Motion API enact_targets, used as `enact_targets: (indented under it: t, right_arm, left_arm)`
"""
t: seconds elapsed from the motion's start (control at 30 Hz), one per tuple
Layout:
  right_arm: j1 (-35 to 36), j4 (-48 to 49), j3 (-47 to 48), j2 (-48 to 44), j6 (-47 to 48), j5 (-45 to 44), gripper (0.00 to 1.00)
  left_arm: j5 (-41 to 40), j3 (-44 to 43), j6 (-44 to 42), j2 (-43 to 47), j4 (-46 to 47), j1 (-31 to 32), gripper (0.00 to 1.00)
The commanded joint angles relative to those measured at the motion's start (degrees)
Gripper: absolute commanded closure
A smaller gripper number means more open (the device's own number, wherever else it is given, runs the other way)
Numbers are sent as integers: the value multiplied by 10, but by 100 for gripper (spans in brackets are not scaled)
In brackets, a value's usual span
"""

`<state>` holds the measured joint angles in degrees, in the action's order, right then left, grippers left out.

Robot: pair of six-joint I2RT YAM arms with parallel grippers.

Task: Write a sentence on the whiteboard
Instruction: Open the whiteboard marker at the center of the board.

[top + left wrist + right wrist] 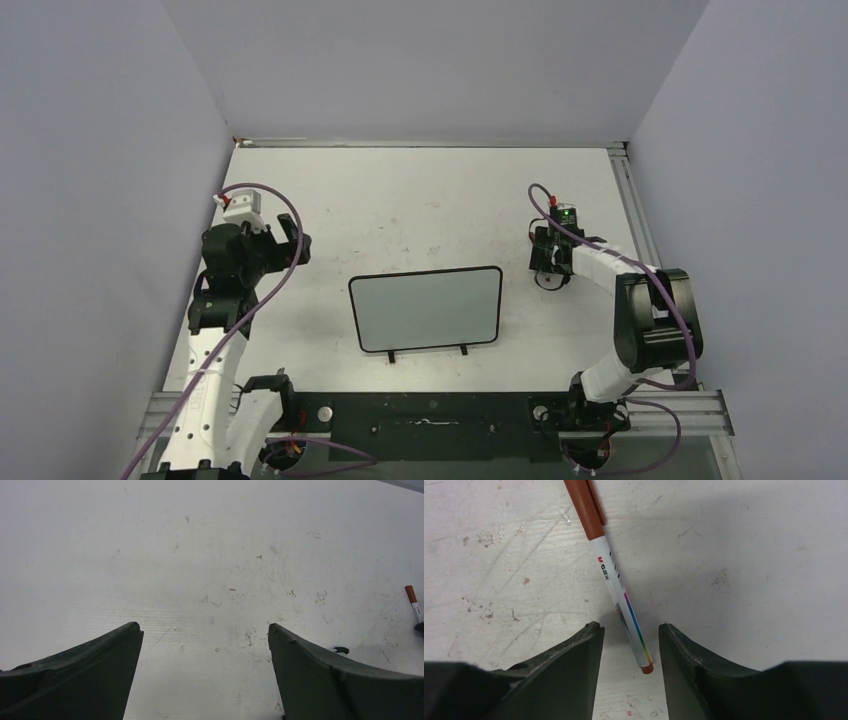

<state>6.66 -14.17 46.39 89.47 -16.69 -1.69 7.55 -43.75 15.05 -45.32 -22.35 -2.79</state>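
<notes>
A: Where's the whiteboard [428, 308]?
B: Mid-frame, blank. Right gripper [630, 625] half open, straddling the marker [610, 575], not gripping. Left gripper [203, 625] wide, empty.
A: Handling?
B: Marker's probably light, slick, stiff; pinch mid-barrel.

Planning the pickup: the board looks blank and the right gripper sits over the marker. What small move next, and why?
Probably close the right gripper on the marker. Its tail end lies between the jaws with a gap on each side, so it looks ungripped, and the whiteboard shows no writing yet, so the marker is needed first.
</notes>
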Motion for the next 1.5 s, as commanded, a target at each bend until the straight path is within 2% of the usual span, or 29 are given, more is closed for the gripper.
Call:
enact_targets:
  t: [0.0, 0.2, 0.43, 0.63, 0.83, 0.93, 1.0, 1.13, 1.23, 1.4, 1.47]
  right_arm:
    - [-4, 15, 25, 29, 10, 1, 57]
    - [-5, 7, 37, 47, 11, 25, 69]
    - [-7, 14, 18, 48, -2, 50, 94]
    - [-9, 17, -5, -32, -19, 48, 95]
    - [-7, -19, 14, -183, -29, 57, 95]
    - [-4, -45, 49, -236, -23, 108, 95]
    - [8, -66, 82, -254, -22, 156, 95]
    - [73, -108, 171, -264, -2, 241, 95]
    - [145, -122, 215, -254, 3, 314, 95]
    - [284, -162, 267, -218, 11, 340, 95]
    - [321, -184, 284, -199, 12, 350, 95]
  left_arm:
    - [33, 3, -9, 14, 41, -3, 4]
    - [45, 3, -9, 16, 45, -2, 4]
    - [54, 6, -10, 22, 48, -2, 4]
    - [74, 8, -16, 24, 52, 6, 4]
    - [124, 14, -36, 45, 80, 13, 2]
    - [130, 3, -41, 47, 114, 19, 2]
    - [135, -36, -45, 36, 121, 22, 1]
    - [140, -160, -84, -2, 102, 102, 1]
    - [169, -227, -161, -33, 43, 187, 1]
    - [98, -224, -280, -12, -19, 362, 1]
    - [75, -207, -303, 16, -21, 405, 1]
